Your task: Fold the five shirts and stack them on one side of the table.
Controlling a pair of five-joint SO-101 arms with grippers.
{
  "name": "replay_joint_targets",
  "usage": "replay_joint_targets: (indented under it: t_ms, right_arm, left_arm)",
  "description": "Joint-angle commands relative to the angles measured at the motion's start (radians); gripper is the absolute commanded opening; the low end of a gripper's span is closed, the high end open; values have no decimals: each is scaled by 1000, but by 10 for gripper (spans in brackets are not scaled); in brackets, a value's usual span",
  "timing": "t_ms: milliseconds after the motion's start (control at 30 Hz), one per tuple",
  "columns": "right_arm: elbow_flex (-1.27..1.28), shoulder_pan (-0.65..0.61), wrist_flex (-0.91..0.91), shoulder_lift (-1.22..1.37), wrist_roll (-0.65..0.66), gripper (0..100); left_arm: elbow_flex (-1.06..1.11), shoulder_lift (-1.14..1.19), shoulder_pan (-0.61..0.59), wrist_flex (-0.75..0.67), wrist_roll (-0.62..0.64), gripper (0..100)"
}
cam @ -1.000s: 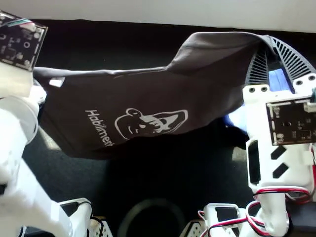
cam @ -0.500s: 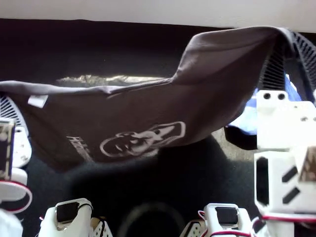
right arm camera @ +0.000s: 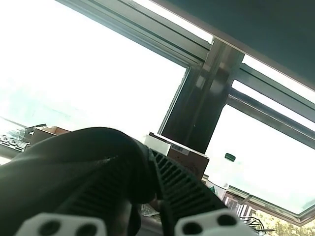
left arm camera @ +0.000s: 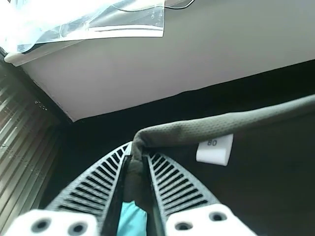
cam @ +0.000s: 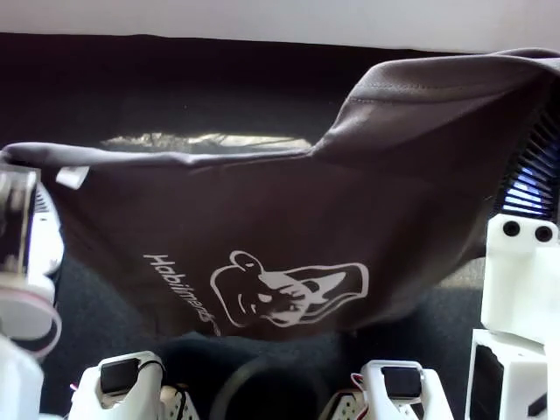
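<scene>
Shirt [cam: 262, 210] stretched aloft, jaws pinching both ends

The table [cam: 219, 83] I work at has a dark, matte top, and a pale band [cam: 262, 17] borders its far edge. A light, shiny patch [cam: 206, 141] lies on it toward the far left; I cannot tell whether it is plastic or sunlight. At the near edge stand my left base [cam: 129, 385] and right base [cam: 398, 389], with a dark ring [cam: 262, 389] between them.
</scene>
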Motion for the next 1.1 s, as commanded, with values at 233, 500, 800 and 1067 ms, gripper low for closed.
replay_joint_targets:
  t_ms: [233,500,800,1067]
  right_arm:
    - [-125,13,30,-4,6,6]
    - [-176,12,56,7,3,6]
    - [214,7,-47,8,3,6]
    - [651,-59,-417,24,5,6]
  left_arm:
    - [12,-170,5,-12,5,9]
    - [16,-222,5,-14,5,9]
    - [351,-220,7,-189,2,9]
    - [776,-183,10,-612,3,9]
